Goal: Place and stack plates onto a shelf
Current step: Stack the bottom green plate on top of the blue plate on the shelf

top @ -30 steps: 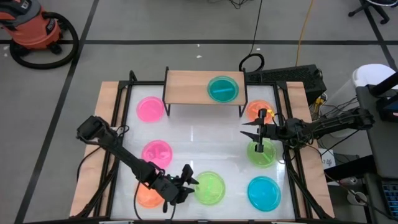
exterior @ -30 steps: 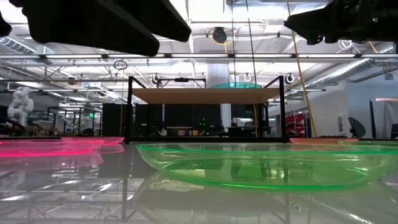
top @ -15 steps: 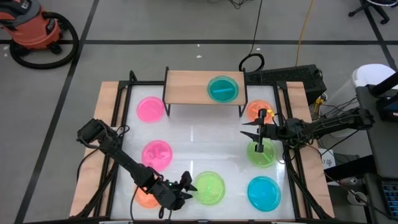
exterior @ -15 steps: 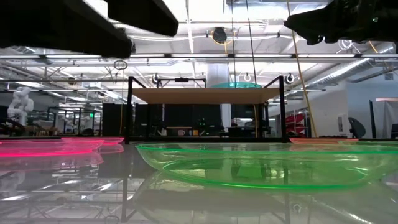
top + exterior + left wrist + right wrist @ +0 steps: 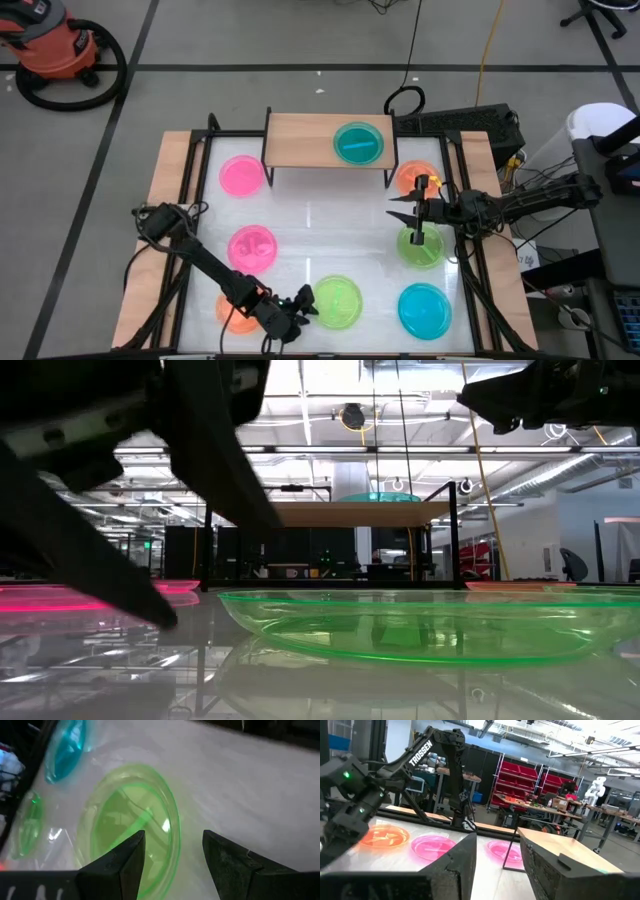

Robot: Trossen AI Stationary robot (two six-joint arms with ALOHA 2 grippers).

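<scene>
Shelf (image 5: 320,142) long axis left-right | blue plate (image 5: 358,142) flat on right half

Bright, even light falls from ceiling strips overhead, which glare white in the low view. My white tabletop (image 5: 320,225) shines and mirrors them. My left arm looms close there as a black silhouette. My left wrist view is smeared; the green plate (image 5: 132,827) glints.

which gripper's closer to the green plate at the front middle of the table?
Left. The left gripper is open right at that green plate, at its left rim. The right gripper, also open, hangs farther back on the right, near another green plate.
</scene>
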